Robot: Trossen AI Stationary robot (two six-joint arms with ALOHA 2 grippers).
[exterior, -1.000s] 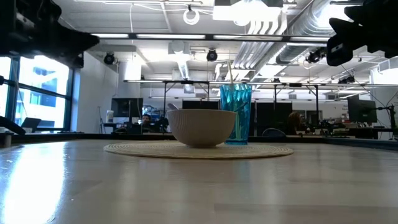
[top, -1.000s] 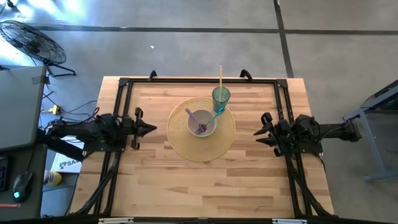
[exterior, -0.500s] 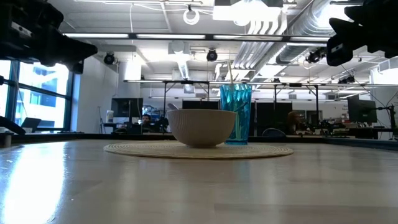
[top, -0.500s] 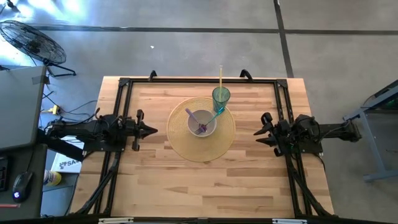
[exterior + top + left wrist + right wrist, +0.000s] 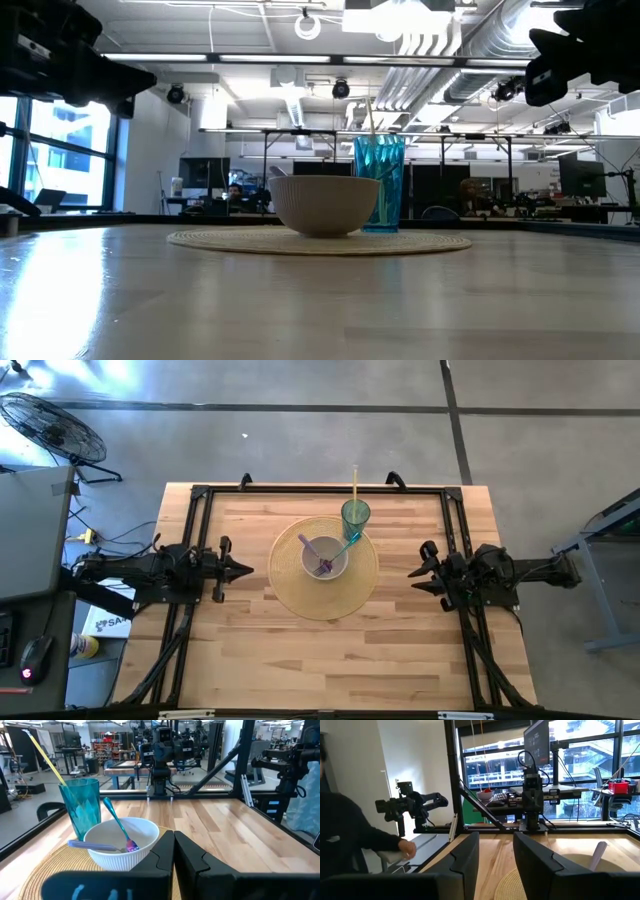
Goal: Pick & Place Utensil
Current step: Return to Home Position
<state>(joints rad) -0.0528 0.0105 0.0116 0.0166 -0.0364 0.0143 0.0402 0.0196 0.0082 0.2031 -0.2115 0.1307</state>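
Note:
A white bowl stands on a round woven placemat in the middle of the table. Two utensils rest in it with their heads at the bottom: a purple one and a teal-handled one, their handles leaning on the rim. Just beyond the bowl is a teal cup holding a yellow straw. My left gripper hovers shut at the mat's left, pointing at the bowl. My right gripper hovers at the mat's right, open a little, with nothing between its fingers.
Black frame rails run along the table's far, left and right sides. Bare wood lies between the mat and the table's near edge. Beyond the table, a person's arm and hand show in the right wrist view.
My left gripper has tipped slightly downward while staying where it was, still shut. The bowl, cup and utensils have not moved.

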